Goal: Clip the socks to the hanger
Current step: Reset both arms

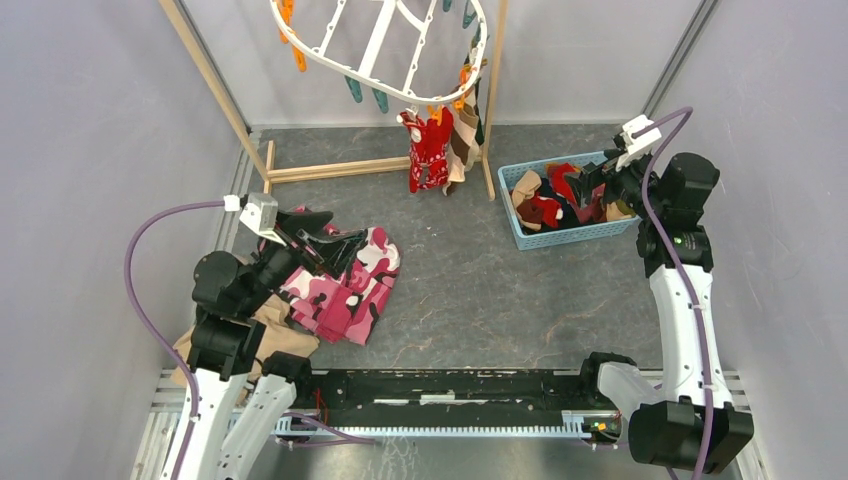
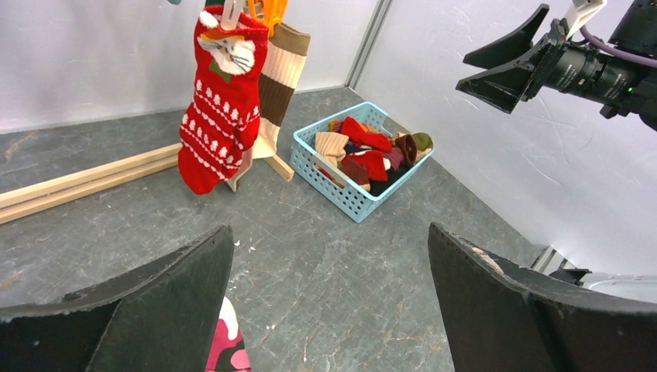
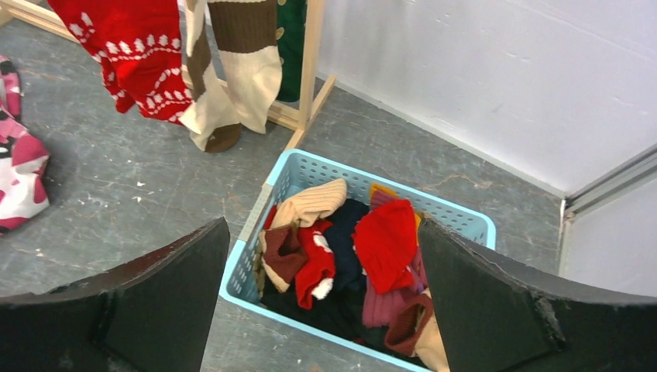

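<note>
The white hanger point(image 1: 385, 45) hangs at the back with orange and teal clips. Clipped to it are a red sock with white pattern point(image 1: 428, 150) point(image 2: 221, 101), a brown-striped sock point(image 2: 279, 77) point(image 3: 240, 46) and a dark green sock point(image 3: 292, 46). Several more socks point(image 3: 387, 240) lie heaped in a light blue basket point(image 1: 520, 235) point(image 3: 310, 164). My right gripper point(image 1: 585, 183) point(image 3: 324, 225) hovers open well above that heap, nothing between its fingers. My left gripper point(image 1: 345, 232) point(image 2: 329, 256) is open and empty over the floor at the left, far from the hanger.
A pink camouflage garment point(image 1: 345, 285) lies under the left arm, with a tan cloth point(image 1: 270, 335) beside it. The wooden stand's base bars point(image 1: 330, 168) and upright poles point(image 1: 490, 130) frame the hanger. Grey walls close in both sides.
</note>
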